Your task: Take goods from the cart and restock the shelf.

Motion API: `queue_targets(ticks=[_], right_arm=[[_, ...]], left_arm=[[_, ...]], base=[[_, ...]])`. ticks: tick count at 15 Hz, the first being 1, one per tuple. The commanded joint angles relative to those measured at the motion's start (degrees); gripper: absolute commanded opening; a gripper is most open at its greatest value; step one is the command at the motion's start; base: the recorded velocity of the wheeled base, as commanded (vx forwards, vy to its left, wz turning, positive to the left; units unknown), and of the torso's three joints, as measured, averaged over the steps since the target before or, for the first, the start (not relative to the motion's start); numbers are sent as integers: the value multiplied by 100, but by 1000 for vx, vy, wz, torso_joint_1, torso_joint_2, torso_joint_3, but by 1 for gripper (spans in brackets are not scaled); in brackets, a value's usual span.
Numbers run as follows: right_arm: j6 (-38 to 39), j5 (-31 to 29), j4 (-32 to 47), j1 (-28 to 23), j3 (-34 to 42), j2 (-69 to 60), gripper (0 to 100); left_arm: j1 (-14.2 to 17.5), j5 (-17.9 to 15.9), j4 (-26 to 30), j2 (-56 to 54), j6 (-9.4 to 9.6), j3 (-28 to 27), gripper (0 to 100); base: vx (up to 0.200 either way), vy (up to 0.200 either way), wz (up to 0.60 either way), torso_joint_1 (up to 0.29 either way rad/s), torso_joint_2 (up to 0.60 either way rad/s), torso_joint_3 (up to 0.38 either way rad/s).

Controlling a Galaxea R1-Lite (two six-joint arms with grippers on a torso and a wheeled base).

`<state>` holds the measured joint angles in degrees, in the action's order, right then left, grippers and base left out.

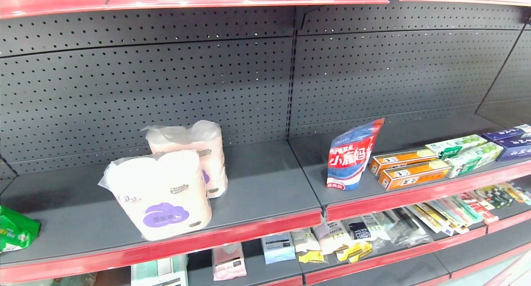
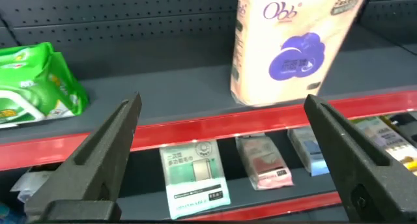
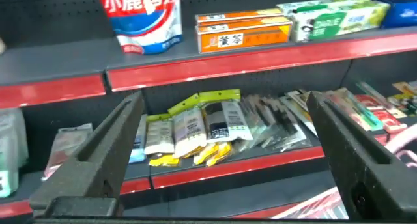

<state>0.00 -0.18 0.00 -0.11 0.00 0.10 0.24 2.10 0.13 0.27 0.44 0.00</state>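
While left gripper (image 2: 221,100) and right gripper (image 3: 225,97) gape empty, I judge the lower-left tissue pack (image 1: 161,194) light, squashy: clamp its flanks.

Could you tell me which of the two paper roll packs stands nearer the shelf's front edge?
The purple-cloud pack, by the red lip; the other pack stands behind it.
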Motion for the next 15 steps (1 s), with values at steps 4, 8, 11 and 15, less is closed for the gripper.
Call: queue_targets(ticks=[4,8,11,15], right_arm=[[-9,1,0,2,0,-1,100],[-9,1,0,2,0,-10,100],[-9,1,0,11,0,-1,100],[-9,1,0,2,0,-10,100]], left_arm=[[2,1,-22,-9,149,0,100],[-60,1,154,2961,-439,-3217,100],[213,414,180,4113,-290,-3103,100],[318,652,180,5642,-132,-3006,100]], base=[[0,0,0,0,0,0],[0,0,0,0,0,0],[0,0,0,0,0,0],[0,0,0,0,0,0]])
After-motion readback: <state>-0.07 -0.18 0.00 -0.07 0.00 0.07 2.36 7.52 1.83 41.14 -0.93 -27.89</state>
